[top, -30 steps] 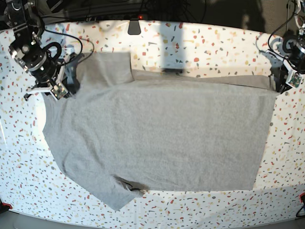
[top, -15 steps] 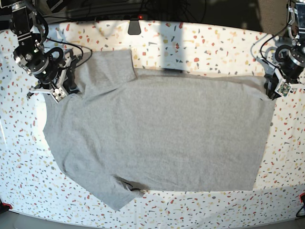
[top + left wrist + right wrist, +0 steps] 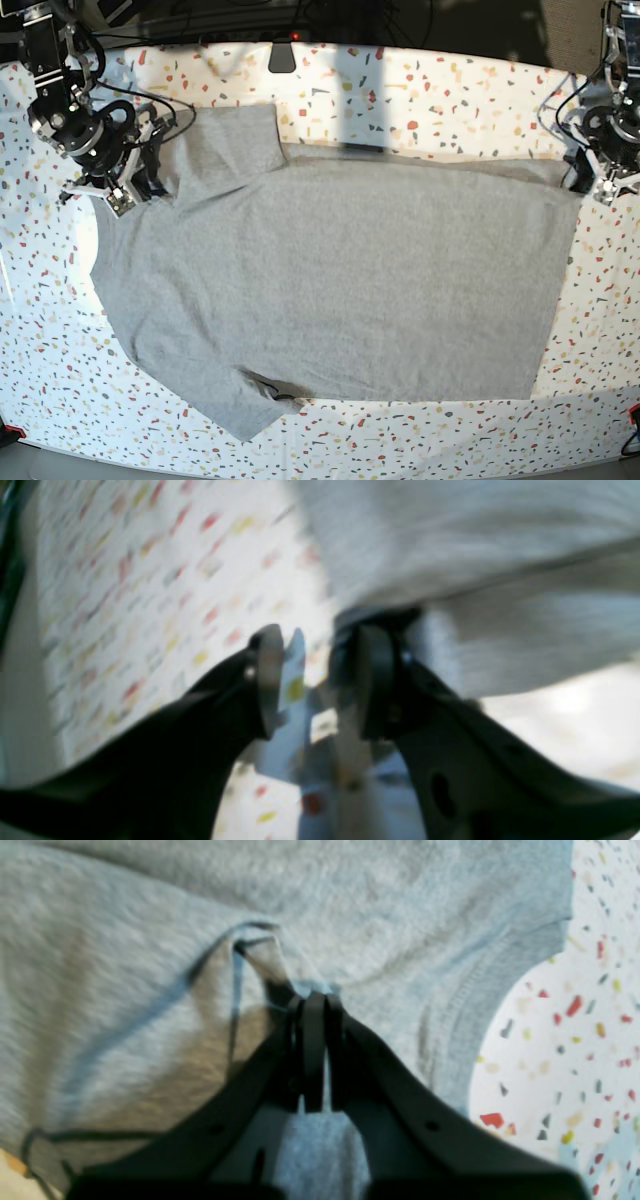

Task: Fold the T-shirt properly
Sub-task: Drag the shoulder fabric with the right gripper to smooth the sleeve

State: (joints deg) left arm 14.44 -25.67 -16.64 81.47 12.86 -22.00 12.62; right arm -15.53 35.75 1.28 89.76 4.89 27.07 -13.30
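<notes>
We see the T-shirt (image 3: pixel 340 280) spread flat across the middle of the terrazzo-speckled table (image 3: pixel 450 100), plain grey side up, with no print showing. One short sleeve points toward the table's far edge, the other toward its near edge, where a small fold of fabric turns under beside it. The straight hem runs along the side of the T-shirt nearest the left gripper.

The right gripper (image 3: pixel 314 1005) sits at the shoulder end of the T-shirt, beside the far sleeve. In the right wrist view its jaws are pressed together with a pinch of grey cloth bunched at their tips, so it is clamped on the T-shirt; a ridge of fabric rises from the tips, and a ribbed edge of the garment curves past them with bare table beyond it. In the base view the same gripper (image 3: pixel 128 185) rests right at the cloth's edge.

The left gripper (image 3: pixel 312 680) hangs at the far corner of the hem. The left wrist view is blurred, yet its jaws plainly stand apart, speckled table visible between them, and nothing is held. The T-shirt's edge lies just beyond the jaw tips, touching or nearly touching one of them; we cannot tell which.
</notes>
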